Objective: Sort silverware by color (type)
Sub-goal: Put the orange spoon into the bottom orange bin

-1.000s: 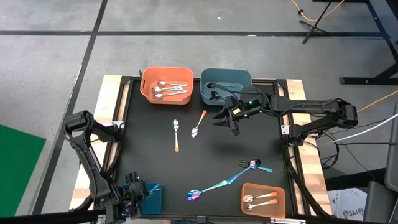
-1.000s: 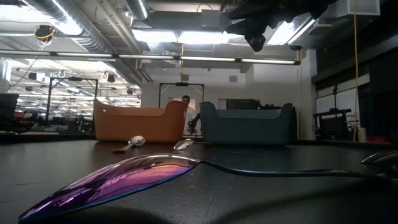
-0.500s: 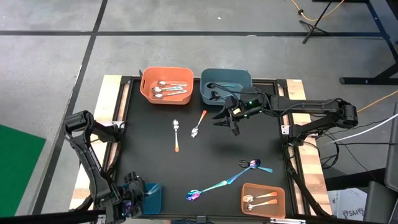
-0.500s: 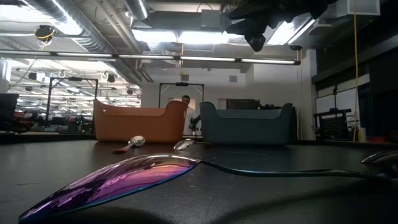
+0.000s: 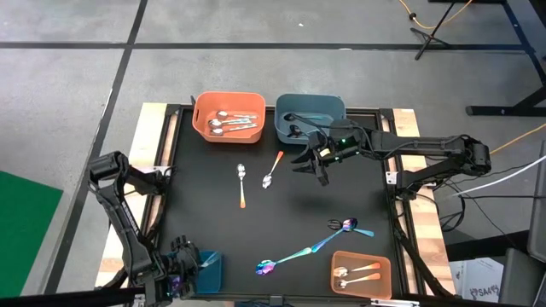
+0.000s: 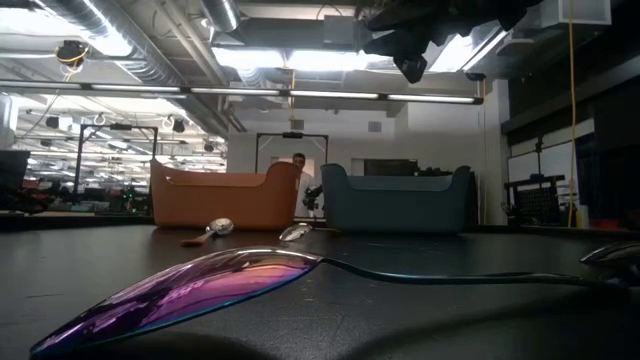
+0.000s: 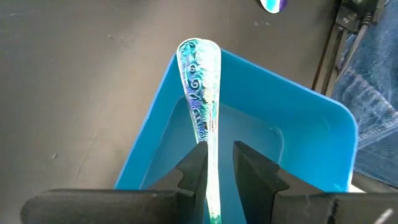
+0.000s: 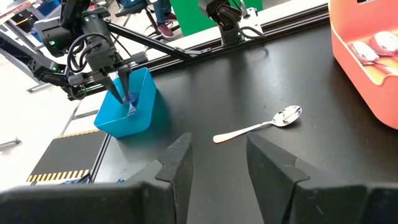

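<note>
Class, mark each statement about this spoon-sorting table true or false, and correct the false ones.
1. The left gripper is over the bright blue bin with an iridescent teal-handled spoon between its jaws. True.
2. The right gripper holds an orange-handled spoon. False: its jaws are open and empty, above the black mat near the dark blue bin.
3. The large orange bin contains plain silver spoons. True.
4. All spoons are already in bins. False: two orange-handled spoons and two iridescent spoons lie loose on the mat.
5. The small orange bin is empty. False: it holds orange-handled spoons.
</note>
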